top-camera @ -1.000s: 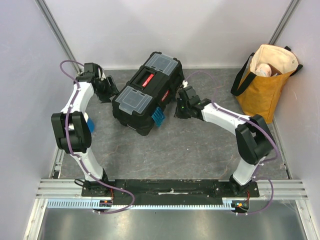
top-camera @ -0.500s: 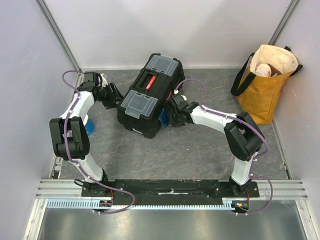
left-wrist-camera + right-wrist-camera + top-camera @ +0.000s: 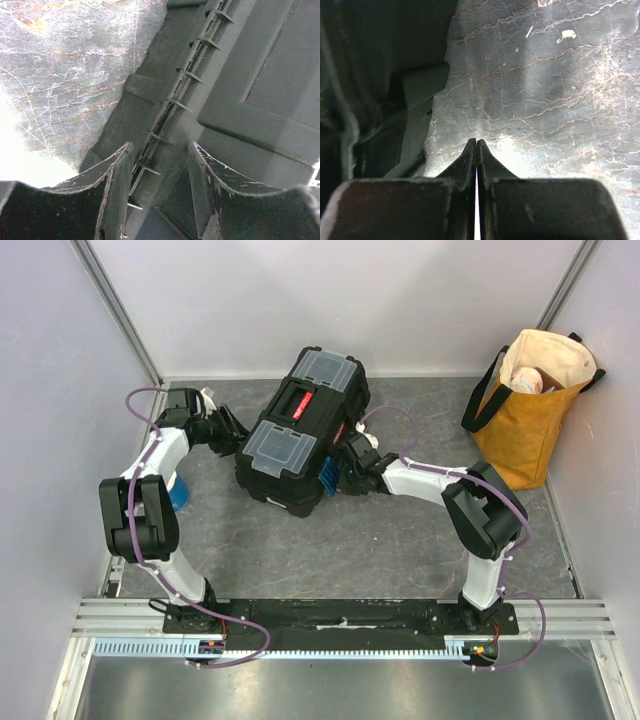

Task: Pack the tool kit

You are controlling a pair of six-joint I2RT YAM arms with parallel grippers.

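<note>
The left arm (image 3: pixel 158 445) rose from its base and bent inward at the elbow toward the left side of the toolbox (image 3: pixel 300 430). The left end effector (image 3: pixel 160 150) sat close against that side with its two fingers (image 3: pixel 117 190) apart. The right arm (image 3: pixel 430 480) folded at the elbow and stretched low toward the toolbox's right side. The right end effector (image 3: pixel 477 142) lay just beside it, fingers pressed together on nothing.

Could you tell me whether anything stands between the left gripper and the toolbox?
Nothing visible does. The left gripper is right at the side wall of the black toolbox, its open fingers to either side of the ribbed seam, with only bare plastic between them.
</note>
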